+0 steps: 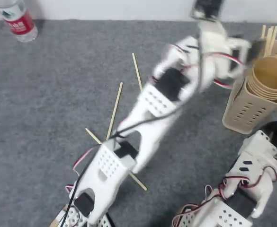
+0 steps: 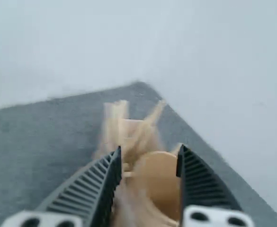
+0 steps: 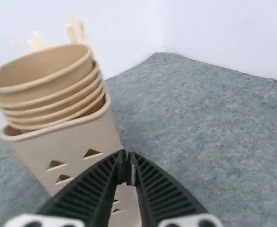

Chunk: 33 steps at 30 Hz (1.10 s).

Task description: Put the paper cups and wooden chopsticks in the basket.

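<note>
basket [image 1: 242,111]: stacked paper cups [image 1: 272,75], chopsticks [image 1: 271,40] inside | three loose chopsticks [image 1: 114,109] on carpet [image 1: 48,94] | bottle [image 1: 17,19] at far corner

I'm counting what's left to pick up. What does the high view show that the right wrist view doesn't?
High view: three loose chopsticks on the grey mat, and a bottle. Right wrist view: the right gripper, fingers shut, near the wall of the basket. Both: the basket holding stacked paper cups and upright chopsticks.

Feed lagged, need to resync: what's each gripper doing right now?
Left gripper: open, holding nothing.
Right gripper: shut, holding nothing.
</note>
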Motion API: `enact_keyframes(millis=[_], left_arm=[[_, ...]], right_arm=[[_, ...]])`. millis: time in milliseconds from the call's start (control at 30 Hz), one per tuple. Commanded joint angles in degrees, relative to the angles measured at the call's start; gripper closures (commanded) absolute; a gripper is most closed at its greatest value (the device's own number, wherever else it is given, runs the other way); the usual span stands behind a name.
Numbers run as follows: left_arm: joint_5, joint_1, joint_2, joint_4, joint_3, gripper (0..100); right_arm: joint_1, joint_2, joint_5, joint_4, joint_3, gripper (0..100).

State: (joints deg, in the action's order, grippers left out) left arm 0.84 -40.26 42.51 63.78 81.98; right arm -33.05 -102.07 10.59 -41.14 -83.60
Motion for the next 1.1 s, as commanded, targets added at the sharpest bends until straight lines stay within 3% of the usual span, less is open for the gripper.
enact_keyframes(millis=[0,200,367,733,833,1067], left_arm=[[-4.0,10.6,-1.2,15.4,9.8,83],[-10.8,23.5,-0.8,36.9,12.9,83],[-9.2,33.2,-1.1,36.9,0.9,83],[-11.3,40.4,-13.0,36.9,-34.0,83],[-12.4,40.6,-18.6,34.3,-47.6,83],[-12.4,42.6,-24.6,10.0,-78.2,83]], right_arm=[[2.2,-0.5,-2.2,0.9,0.4,99.1],[8.0,-0.5,-5.7,1.0,-0.6,99.1],[12.4,-0.4,-10.5,1.1,-2.0,99.1],[17.5,0.1,-13.3,0.9,-2.7,99.0],[19.0,0.1,-15.7,0.9,-3.3,99.0],[20.4,0.1,-16.4,-1.1,-3.3,99.0]])
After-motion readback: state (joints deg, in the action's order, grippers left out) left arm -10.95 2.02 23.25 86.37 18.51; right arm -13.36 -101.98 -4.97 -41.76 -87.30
